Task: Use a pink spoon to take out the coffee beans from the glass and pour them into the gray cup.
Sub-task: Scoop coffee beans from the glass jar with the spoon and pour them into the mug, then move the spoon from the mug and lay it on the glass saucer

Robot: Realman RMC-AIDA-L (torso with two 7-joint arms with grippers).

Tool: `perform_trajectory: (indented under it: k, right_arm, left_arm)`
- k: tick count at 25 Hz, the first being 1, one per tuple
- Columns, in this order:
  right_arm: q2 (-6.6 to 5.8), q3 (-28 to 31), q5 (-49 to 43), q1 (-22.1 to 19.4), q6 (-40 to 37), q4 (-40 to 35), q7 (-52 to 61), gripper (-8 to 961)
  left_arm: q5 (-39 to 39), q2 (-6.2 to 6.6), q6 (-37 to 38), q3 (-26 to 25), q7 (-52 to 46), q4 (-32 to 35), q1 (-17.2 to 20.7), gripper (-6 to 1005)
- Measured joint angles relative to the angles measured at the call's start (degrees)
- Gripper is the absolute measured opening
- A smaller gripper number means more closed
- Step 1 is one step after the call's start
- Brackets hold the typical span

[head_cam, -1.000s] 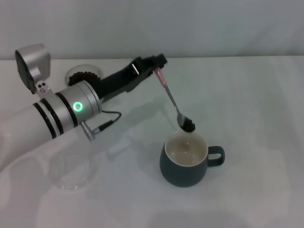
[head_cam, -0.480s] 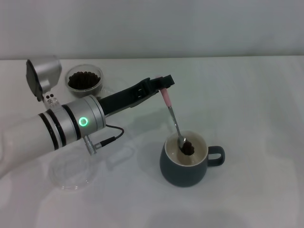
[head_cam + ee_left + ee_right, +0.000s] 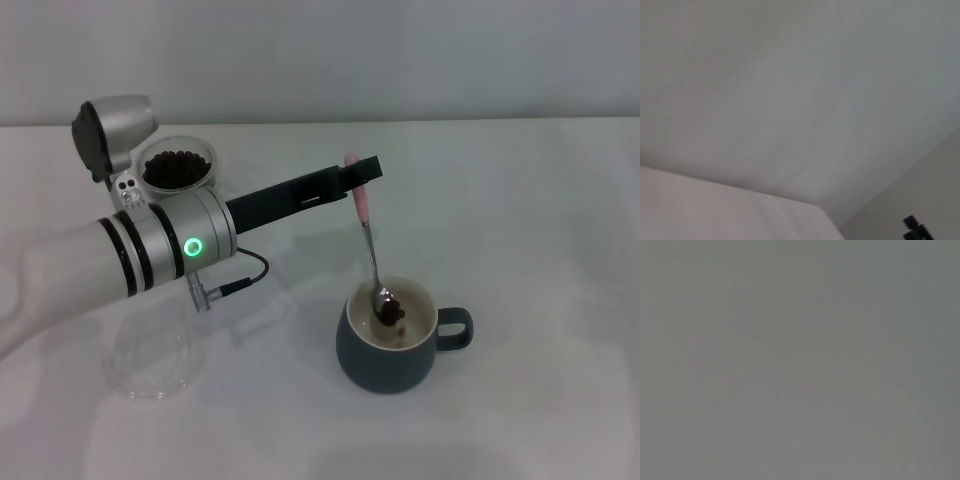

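In the head view my left gripper (image 3: 357,178) is shut on the pink handle of the pink spoon (image 3: 368,235). The spoon hangs almost upright, its metal bowl down inside the gray cup (image 3: 390,340). Dark coffee beans (image 3: 391,311) sit at the spoon bowl inside the cup. The glass (image 3: 178,167) stands at the back left behind my left arm, with a heap of dark beans (image 3: 177,168) in it. The right gripper is out of view. The right wrist view shows only a blank grey surface; the left shows pale surfaces and a small dark object in the bottom right corner.
A flat clear glass dish (image 3: 148,362) lies at the front left, below my left forearm. The cup's handle (image 3: 455,328) points right. The white table (image 3: 520,220) stretches to the right of the cup.
My left gripper lowered the spoon from above the cup's rim into the cup and turned it more upright. The beans went down into the cup. The arm shifted right, uncovering the glass.
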Motion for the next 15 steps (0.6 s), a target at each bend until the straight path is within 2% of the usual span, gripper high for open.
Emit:
perform_trajectory:
  k: [5, 15]
  right_arm:
    - [0.62, 0.4, 0.1, 0.1, 0.1, 0.1, -0.1, 872]
    - [0.63, 0.8, 0.2, 0.3, 0.8, 0.2, 0.2, 873]
  left_arm:
    - [0.0, 0.00, -1.4, -0.2, 6.3, 1.0, -0.4, 132]
    - [0.2, 0.07, 0.2, -0.1, 17.6, 3.7, -0.1, 131]
